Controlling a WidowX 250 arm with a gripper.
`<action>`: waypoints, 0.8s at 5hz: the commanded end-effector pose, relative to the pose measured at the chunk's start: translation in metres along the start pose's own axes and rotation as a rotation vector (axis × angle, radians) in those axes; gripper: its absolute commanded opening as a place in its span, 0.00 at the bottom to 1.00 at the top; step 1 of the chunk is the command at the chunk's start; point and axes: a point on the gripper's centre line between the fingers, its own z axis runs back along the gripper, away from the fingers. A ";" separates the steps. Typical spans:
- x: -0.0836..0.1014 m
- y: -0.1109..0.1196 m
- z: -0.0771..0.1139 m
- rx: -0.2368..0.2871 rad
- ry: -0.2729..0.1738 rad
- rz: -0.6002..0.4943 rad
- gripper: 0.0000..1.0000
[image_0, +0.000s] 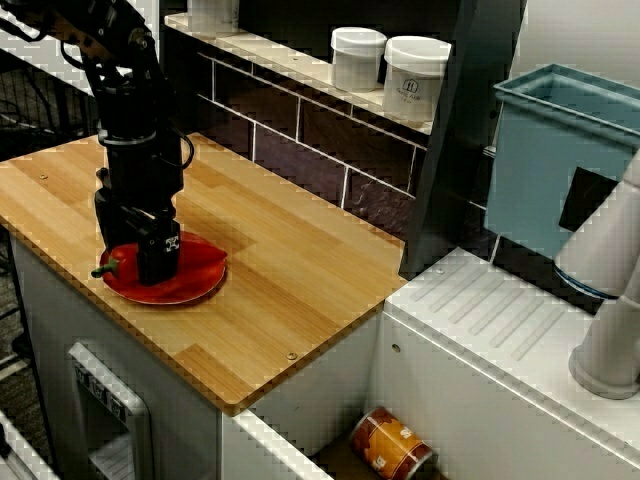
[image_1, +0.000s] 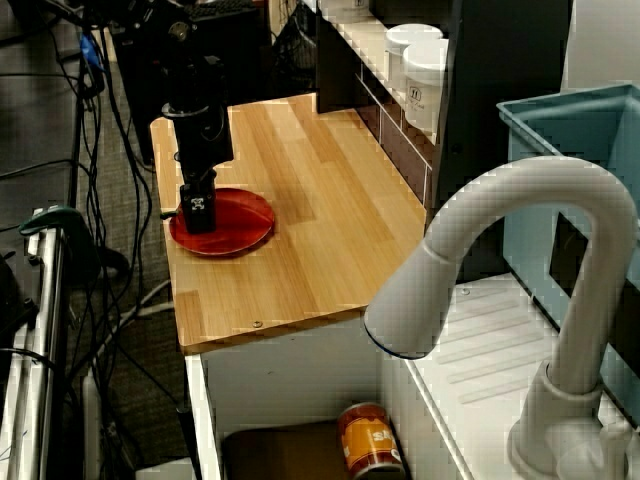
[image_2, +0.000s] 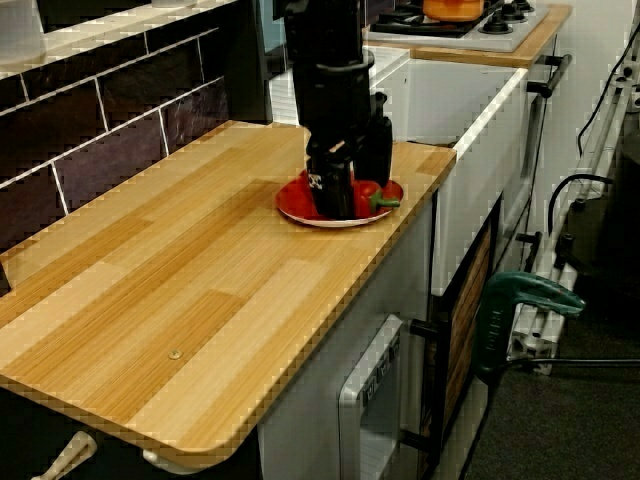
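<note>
A red plate (image_0: 200, 272) (image_1: 245, 222) (image_2: 293, 204) lies on the wooden counter (image_0: 290, 270) near its front edge. On the plate rests a red pepper (image_0: 113, 266) (image_2: 371, 195), its green stem pointing out over the rim. My black gripper (image_0: 140, 262) (image_1: 198, 215) (image_2: 345, 200) points straight down onto the plate, its fingers standing at the pepper's sides. The fingers hide most of the pepper in the view past the tap. Whether they press on it does not show.
Two white jars (image_0: 357, 58) (image_0: 415, 78) stand on the tiled ledge behind the counter. A teal bin (image_0: 560, 160), a white tap (image_1: 520, 260) and a sink holding an orange can (image_0: 392, 445) lie to the right. A green clamp (image_2: 525, 300) is on a metal rail.
</note>
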 end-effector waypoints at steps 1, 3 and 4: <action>0.009 0.015 -0.003 0.024 -0.034 0.045 0.00; 0.012 0.023 0.029 -0.017 -0.037 0.040 0.00; 0.013 0.044 0.066 -0.038 -0.078 0.047 0.00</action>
